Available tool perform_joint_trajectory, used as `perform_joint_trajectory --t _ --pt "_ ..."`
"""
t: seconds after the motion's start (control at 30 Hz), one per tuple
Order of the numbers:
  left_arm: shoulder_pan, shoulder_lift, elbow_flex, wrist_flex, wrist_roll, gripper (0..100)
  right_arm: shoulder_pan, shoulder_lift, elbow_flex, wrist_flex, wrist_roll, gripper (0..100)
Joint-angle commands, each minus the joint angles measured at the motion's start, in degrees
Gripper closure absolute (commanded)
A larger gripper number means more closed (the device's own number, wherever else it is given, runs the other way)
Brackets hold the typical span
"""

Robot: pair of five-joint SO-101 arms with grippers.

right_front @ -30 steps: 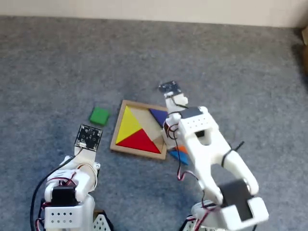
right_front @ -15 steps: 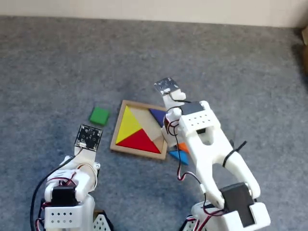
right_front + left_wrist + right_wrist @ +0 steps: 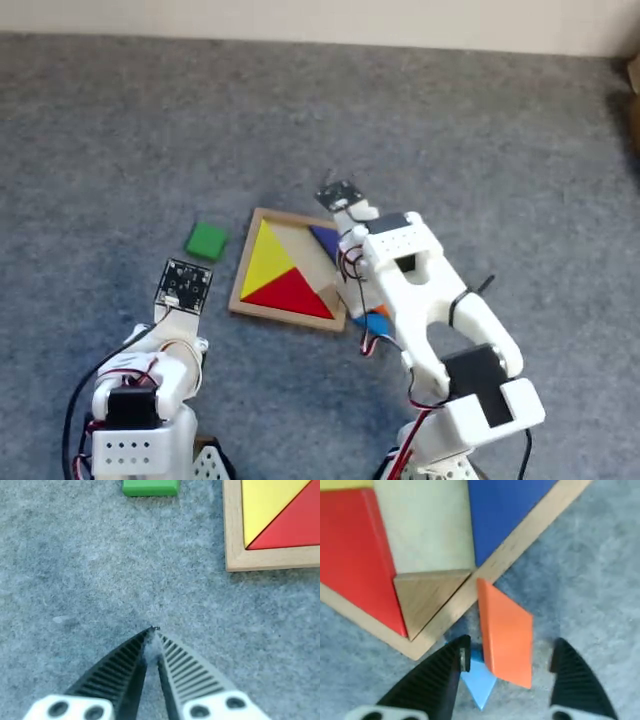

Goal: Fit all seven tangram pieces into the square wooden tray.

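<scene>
Right arm: bent lower over the tray (image 3: 530, 527) rim within the past second, closing on the loose pieces.
Meaning: likely lined up for a pick; nothing grasped yet.
Right hand (image 3: 512, 652): wide open, empty, astride the orange piece (image 3: 505, 630) just beside the tray; light blue triangle (image 3: 477, 680) by one fingertip.
Left hand (image 3: 152, 640): shut, empty, low over the worktop (image 3: 75, 580); green square (image 3: 151, 486) well ahead.

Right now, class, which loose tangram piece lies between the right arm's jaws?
The flat orange parallelogram; the light blue triangle peeks out beside it, and the green square lies far off.
</scene>
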Motion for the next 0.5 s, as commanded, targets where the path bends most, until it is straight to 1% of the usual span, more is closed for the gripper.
perform_joint_trajectory --t 0.0,0.13,0.27,0.47 --pt "-0.7 -0.4 1.0 0.2 0.2 100 0.0 -0.7 -2.9 -1.5 2.2 86.7" --pt "-0.7 -0.4 1.0 0.2 0.2 100 0.0 -0.8 -2.9 -2.4 2.3 94.5" --pt "-0.7 -0.4 1.0 0.2 0.2 100 1.4 -1.0 -3.0 -2.2 2.7 96.6" --pt "-0.7 -0.4 1.0 0.2 0.2 100 3.3 -5.7 -4.7 -2.2 11.1 99.2"
